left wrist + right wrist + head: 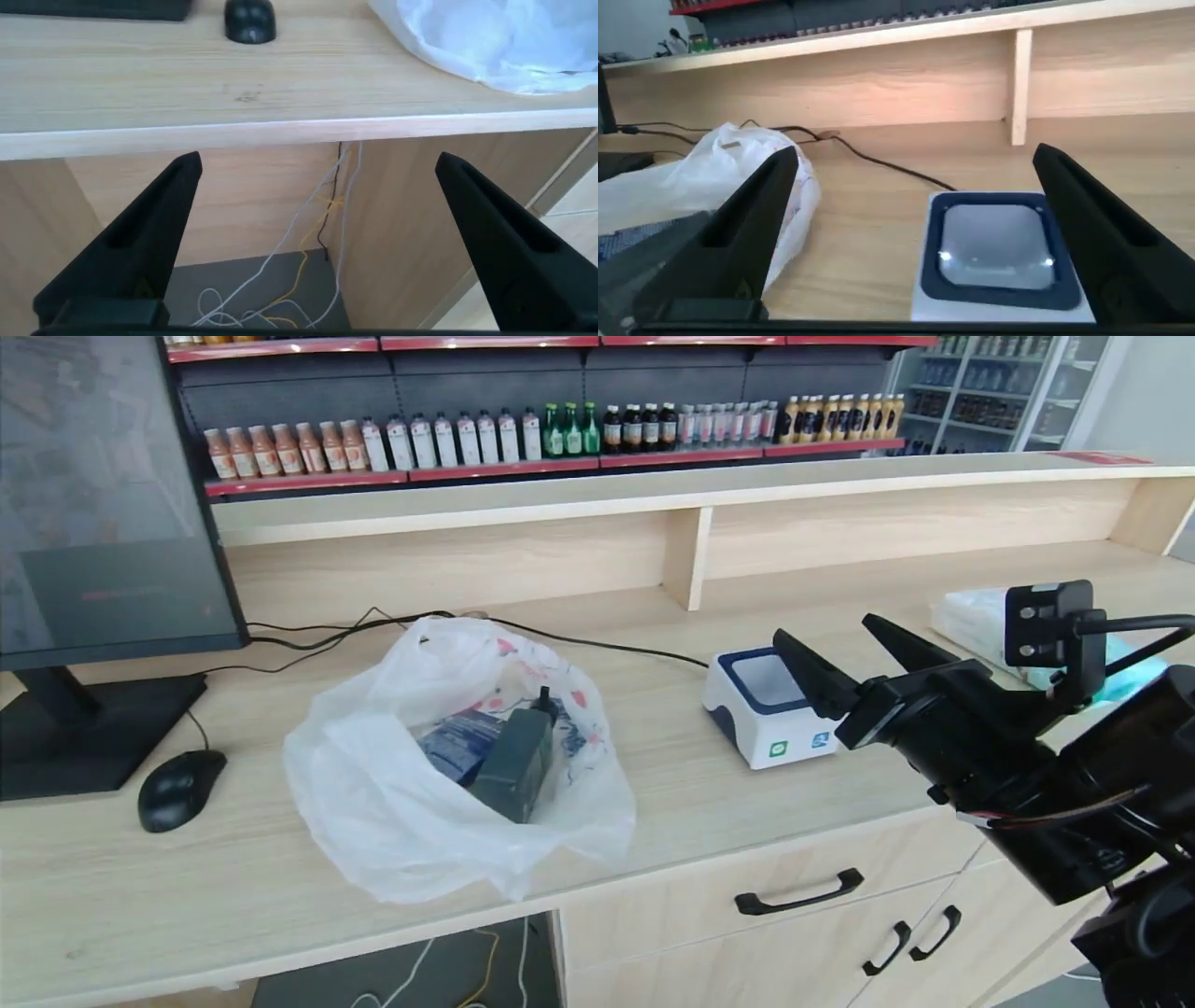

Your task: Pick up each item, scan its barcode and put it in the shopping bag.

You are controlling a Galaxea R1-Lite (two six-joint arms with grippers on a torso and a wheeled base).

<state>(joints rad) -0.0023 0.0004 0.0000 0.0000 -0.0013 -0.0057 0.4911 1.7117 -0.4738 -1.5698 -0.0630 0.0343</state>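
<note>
- Right gripper (826,633) hangs spread and empty just by the scanner (758,733); the shopping bag (373,803) sits well to its left.
- Left gripper (318,163) gapes empty, low before the counter (140,89) edge.

Bright even light w/ soft shadows, small glare spots on scanner (994,245), head view bends at edges

This is a shop, seen from the till side of a checkout. Along the top of the head view run red-edged shelves (560,457) lined with rows of drink bottles (448,439), and more stocked racks (980,383) stand in the upper right. In front lies a light wooden counter (747,784) with a scanner (766,709) right of centre, a screen (103,495) and mouse (180,789) at left, and a plastic shopping bag (392,803) holding goods in the middle.
</note>
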